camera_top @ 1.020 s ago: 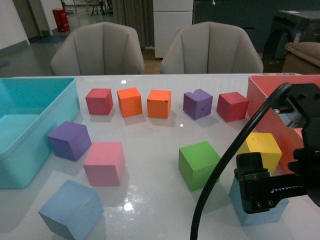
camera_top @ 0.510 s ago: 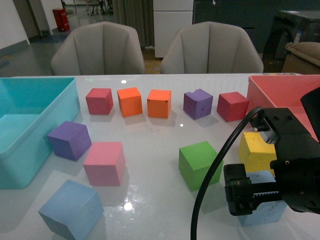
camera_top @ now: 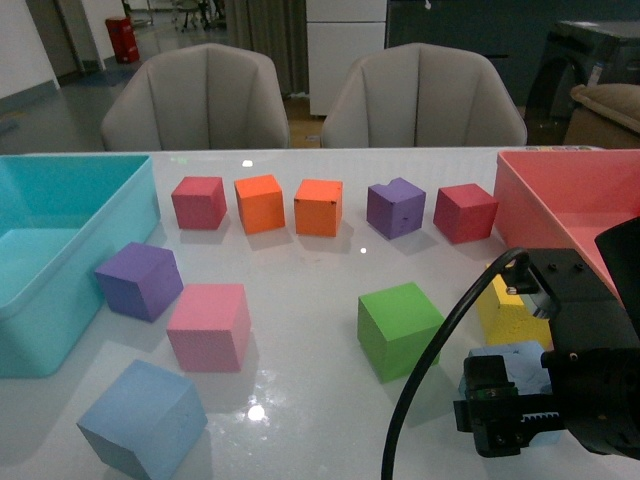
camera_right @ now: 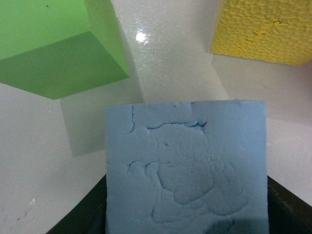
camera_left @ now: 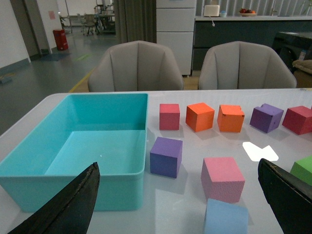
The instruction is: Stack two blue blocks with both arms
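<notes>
Your R fingers [camera_right: 84,217] are clamped on one blue block [camera_right: 185,170], green cube [camera_right: 58,44] just beyond them. L fingers [camera_left: 73,204] spread wide; 2nd blue block [camera_left: 226,217] sits ahead, btwn them, on tabletop [camera_left: 187,209].

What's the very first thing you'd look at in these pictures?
The big black right hand at the near right of the table, set around a light blue block next to the green cube. After that, the large teal bin on the left, with the other blue block sitting alone in front of it.
</notes>
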`<action>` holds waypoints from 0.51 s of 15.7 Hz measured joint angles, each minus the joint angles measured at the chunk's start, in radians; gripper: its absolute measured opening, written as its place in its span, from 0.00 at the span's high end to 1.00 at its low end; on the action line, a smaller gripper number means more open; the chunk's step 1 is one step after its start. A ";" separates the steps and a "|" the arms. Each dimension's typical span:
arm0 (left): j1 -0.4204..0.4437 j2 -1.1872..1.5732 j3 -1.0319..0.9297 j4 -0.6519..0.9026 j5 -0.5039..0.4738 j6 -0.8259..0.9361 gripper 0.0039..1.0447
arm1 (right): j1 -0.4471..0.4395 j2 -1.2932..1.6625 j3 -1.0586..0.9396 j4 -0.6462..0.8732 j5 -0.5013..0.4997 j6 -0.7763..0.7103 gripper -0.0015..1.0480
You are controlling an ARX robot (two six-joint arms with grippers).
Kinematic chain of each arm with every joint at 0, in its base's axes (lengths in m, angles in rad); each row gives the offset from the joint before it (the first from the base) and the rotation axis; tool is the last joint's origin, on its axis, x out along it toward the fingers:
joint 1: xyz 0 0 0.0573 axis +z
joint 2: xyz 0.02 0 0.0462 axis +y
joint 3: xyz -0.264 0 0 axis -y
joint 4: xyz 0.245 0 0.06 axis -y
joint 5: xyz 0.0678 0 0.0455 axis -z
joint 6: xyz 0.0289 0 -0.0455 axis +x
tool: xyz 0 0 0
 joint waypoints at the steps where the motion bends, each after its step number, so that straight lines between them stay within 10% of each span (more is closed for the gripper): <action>1: 0.000 0.000 0.000 0.000 0.000 0.000 0.06 | -0.005 -0.003 -0.006 0.002 -0.002 0.000 0.39; 8: 0.000 0.000 0.000 0.000 0.000 0.000 0.06 | 0.037 -0.266 0.084 -0.108 0.042 -0.025 0.57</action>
